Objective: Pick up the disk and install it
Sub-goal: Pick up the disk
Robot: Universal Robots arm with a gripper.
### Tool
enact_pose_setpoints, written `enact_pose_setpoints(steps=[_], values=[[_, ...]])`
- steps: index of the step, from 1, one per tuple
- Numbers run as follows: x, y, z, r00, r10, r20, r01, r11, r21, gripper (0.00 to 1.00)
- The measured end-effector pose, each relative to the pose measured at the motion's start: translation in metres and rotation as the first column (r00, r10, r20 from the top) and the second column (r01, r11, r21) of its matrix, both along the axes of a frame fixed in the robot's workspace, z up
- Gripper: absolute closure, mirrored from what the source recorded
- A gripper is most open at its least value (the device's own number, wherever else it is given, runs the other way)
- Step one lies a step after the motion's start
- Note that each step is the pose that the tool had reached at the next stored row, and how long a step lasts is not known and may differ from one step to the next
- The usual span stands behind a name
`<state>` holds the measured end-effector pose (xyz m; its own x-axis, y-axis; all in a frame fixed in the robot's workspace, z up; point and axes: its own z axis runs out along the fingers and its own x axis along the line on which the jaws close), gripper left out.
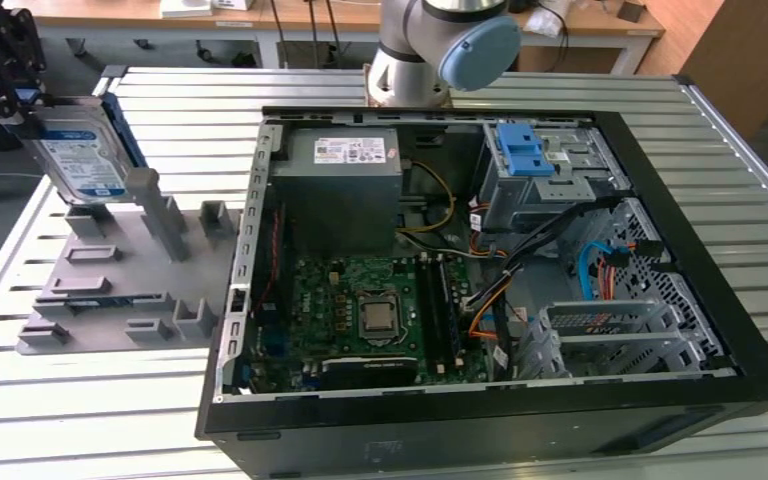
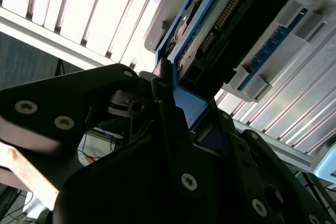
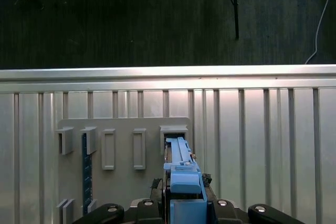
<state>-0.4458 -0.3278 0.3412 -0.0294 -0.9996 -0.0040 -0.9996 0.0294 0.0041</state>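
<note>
- Gripper [image 1: 17, 95] is closed on the blue end handle of the disk [image 1: 77, 150] at the exterior view's far left. The disk is held upright on edge, presumably to leave the grey fixture [image 1: 117, 290] straight upward.
- Whether its lower edge is free of the fixture cannot be told.
- Further right, the open computer case [image 1: 491, 430] is laid flat, exposing the drive cage [image 1: 551, 175], judged the likely destination.
- Clamped fingers [image 2: 163, 95] are shown close up in the second wrist view; the slot [image 3: 173, 129] under the disk is shown in the first wrist view.
</note>
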Motion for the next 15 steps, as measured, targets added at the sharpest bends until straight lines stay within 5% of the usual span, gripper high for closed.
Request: enact_pose_setpoints(steps=[15], values=[[0.0, 0.0003, 0.0071, 1.0, 0.0, 0.0001, 0.0, 1.0, 0.0001, 0.64]])
